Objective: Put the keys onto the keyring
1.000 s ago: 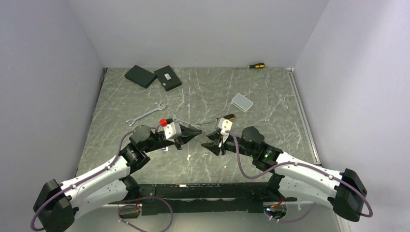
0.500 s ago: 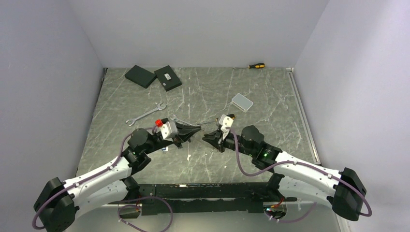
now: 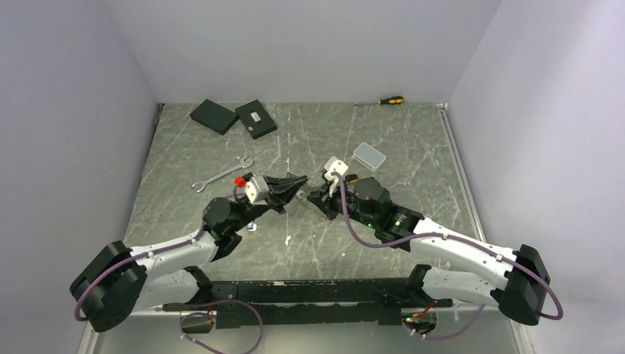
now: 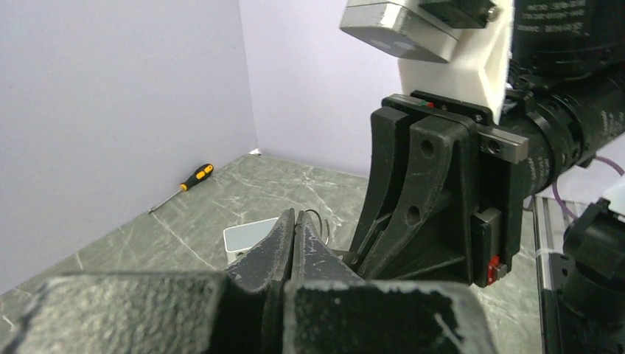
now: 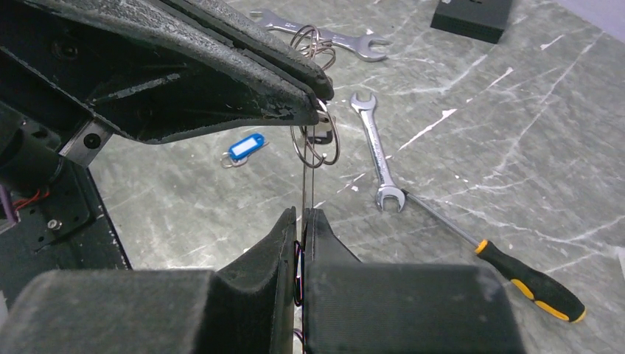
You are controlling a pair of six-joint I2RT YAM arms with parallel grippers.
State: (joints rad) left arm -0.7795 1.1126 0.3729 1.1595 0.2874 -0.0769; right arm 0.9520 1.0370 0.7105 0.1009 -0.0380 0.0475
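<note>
Over grey marbled table (image 5: pixel 516 110), clamps keyring (image 5: pixel 315 144) in left gripper (image 5: pixel 319 92), pinches its hanging wire tight in right gripper (image 5: pixel 303 216).

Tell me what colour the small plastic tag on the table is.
The tag is blue with a white insert, clearest in the right wrist view.

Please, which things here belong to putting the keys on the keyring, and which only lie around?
For the job: wire keyring.

Only lying about: near spanner, far spanner, near screwdriver, back-wall screwdriver, blue tag, left black box, right black box, white case.
</note>
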